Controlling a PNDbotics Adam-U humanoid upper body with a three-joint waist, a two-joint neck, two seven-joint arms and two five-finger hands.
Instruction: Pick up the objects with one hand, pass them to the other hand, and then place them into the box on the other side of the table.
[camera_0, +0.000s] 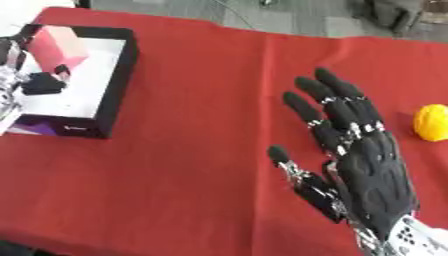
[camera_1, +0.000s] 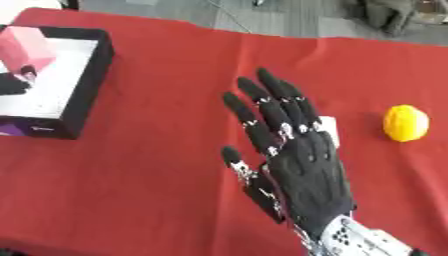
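Observation:
A pink block (camera_0: 63, 42) is up at my left hand's fingers, above the black box (camera_0: 118, 80) with a white floor, at the table's left. My left hand (camera_0: 26, 80) hangs over the box at the view's left edge, just in front of the pink block; I cannot see whether it touches the block. My right hand (camera_1: 306, 170) hovers open over the red cloth right of centre, fingers spread and pointing away from me, holding nothing. A yellow rounded object (camera_1: 406, 123) lies on the cloth to its right, apart from the hand.
A red cloth (camera_0: 201, 125) covers the whole table. A small white thing (camera_1: 330, 127) peeks out from behind my right hand. Grey floor and dark items show beyond the table's far edge.

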